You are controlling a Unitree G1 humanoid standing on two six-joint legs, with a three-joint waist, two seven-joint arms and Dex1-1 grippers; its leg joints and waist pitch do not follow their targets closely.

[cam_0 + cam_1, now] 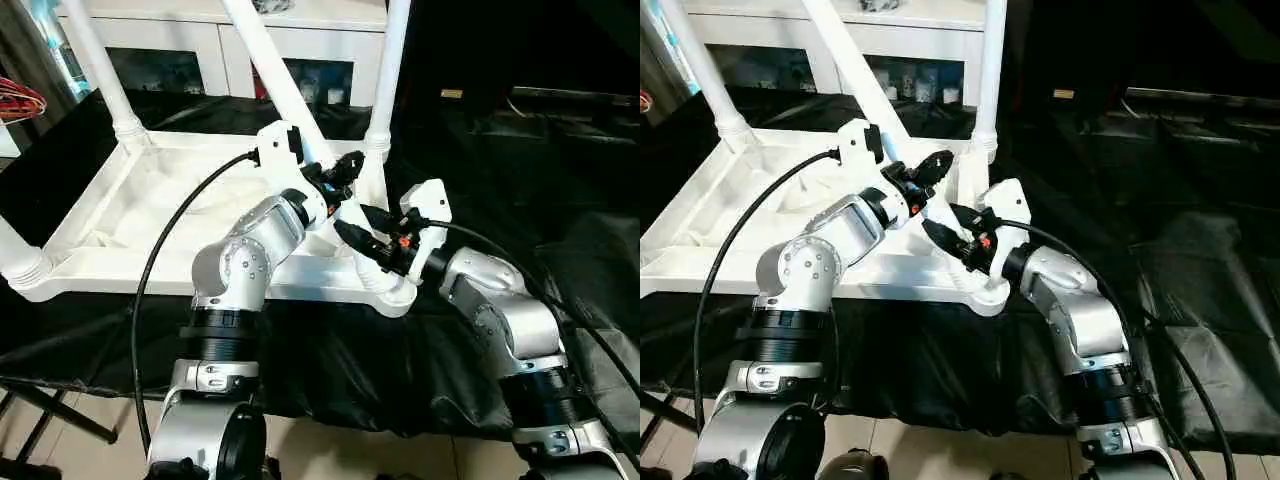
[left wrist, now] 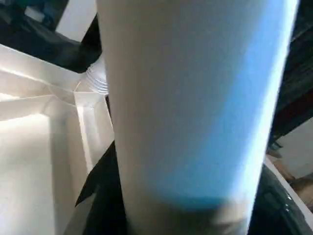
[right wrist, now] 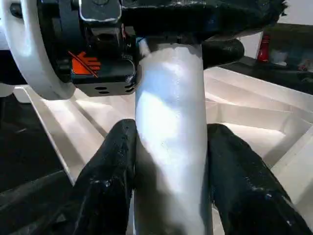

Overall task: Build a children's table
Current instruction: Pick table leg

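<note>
Tabletop [image 1: 150,215] lies upside down on black cloth [image 1: 330,370], rim up. Three legs already upright in sockets: far-left [image 1: 95,65], far-right [image 1: 390,65], near-left [image 1: 15,255]. 4th leg [image 1: 275,70] tilted, leaning up to far-left, lower end at near-right corner socket [image 1: 390,290]. R gripper [image 3: 171,161] pinching this leg low, both fingers on its sides. L gripper [image 1: 335,175] clamped on same leg just above R. White cabinet [image 1: 200,45] behind
</note>
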